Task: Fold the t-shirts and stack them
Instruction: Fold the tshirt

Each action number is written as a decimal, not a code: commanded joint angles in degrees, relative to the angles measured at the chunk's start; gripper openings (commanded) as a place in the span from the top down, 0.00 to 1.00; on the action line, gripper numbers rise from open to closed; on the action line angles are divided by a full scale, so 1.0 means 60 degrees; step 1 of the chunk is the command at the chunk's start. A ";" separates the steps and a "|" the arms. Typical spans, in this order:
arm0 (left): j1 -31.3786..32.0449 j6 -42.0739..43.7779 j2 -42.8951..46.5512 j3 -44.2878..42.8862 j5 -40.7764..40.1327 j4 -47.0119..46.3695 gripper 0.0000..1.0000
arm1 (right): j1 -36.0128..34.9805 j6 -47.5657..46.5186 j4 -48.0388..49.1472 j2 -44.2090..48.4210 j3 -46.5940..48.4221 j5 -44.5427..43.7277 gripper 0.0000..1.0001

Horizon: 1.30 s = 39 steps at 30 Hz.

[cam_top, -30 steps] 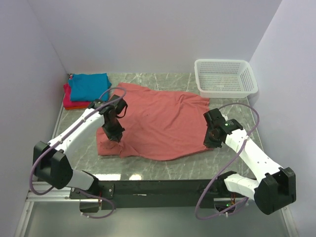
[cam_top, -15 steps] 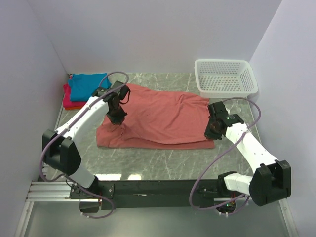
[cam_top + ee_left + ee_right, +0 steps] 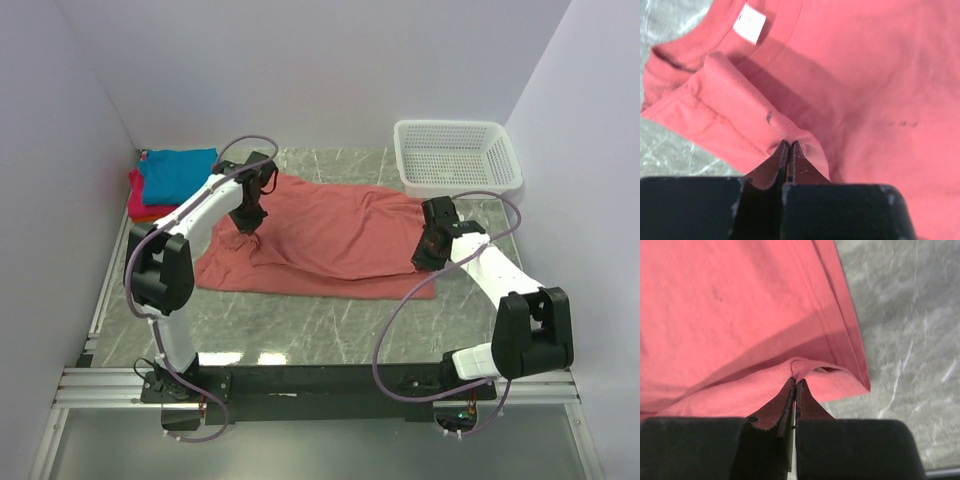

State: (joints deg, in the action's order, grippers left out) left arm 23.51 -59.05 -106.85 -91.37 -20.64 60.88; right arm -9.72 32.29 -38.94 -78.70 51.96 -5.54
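A salmon-red t-shirt [image 3: 330, 240] lies spread across the middle of the marble table, its near half doubled over toward the far side. My left gripper [image 3: 247, 222] is shut on a pinch of its cloth near the collar, by the white label [image 3: 751, 23]; the fingertips [image 3: 789, 144] meet on the fold. My right gripper [image 3: 425, 260] is shut on a pinch of the same salmon-red t-shirt [image 3: 740, 315] by the hem at its right edge. A teal-blue t-shirt [image 3: 178, 172] lies folded on a magenta-pink t-shirt [image 3: 140, 200] in the far left corner.
A white mesh basket [image 3: 457, 157] stands at the far right corner. Grey marble tabletop [image 3: 330, 325] shows in front of the shirt. Walls close the table in on the left, back and right.
Both grippers have carried the shirt's near edge away from the table's front and toward the far side, folding the shirt over itself. Both stay shut on the cloth.
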 commanded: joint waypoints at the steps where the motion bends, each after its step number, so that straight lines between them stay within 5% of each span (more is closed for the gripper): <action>1: -0.0153 0.0377 -0.0267 -0.0606 -0.0368 -0.0566 0.99 | 0.0198 0.0198 0.1010 -0.0169 0.0406 -0.0277 1.00; 8: -0.0358 0.0642 -0.1380 -0.1410 -0.0105 -0.0786 1.00 | 0.0301 0.0198 0.1392 -0.1399 0.1168 -0.0730 1.00; 10: -0.0446 0.0744 -0.1776 -0.1747 0.0027 -0.0787 0.99 | 0.0316 0.0242 0.1451 -0.1750 0.1314 -0.0761 0.93; 13: -0.0533 0.0977 -0.2172 -0.2362 -0.0046 -0.0918 0.67 | 0.0359 0.0330 0.1421 -0.2234 0.1650 -0.1097 0.64; 14: -0.0578 0.1022 -0.2260 -0.2726 -0.0147 -0.0991 0.47 | 0.0359 0.0447 0.1450 -0.2294 0.1724 -0.1519 0.54; 19: -0.0812 0.1081 -0.2335 -0.3814 -0.0178 -0.0859 0.20 | 0.0359 0.0507 0.1524 -0.2003 0.2047 -0.1758 0.33; 22: -0.0812 0.1081 -0.1355 -0.1950 0.0421 -0.1617 0.01 | 0.0316 0.0317 0.1830 -0.1244 0.1436 -0.1117 0.17; 29: -0.0739 0.1008 0.0434 0.2365 0.2911 -0.3859 0.01 | -0.0109 -0.0138 0.3281 -0.0199 -0.0383 0.1508 0.10; 39: -0.0519 0.0949 -0.0355 0.2456 0.3220 -0.4668 0.01 | -0.0388 -0.0123 0.3985 -0.1033 -0.1161 0.1935 0.10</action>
State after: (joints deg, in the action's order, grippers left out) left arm 20.45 -53.49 -107.35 -74.00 -3.40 36.97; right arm -11.86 32.27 -18.37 -83.94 45.36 5.37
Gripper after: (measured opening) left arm 0.994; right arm 0.898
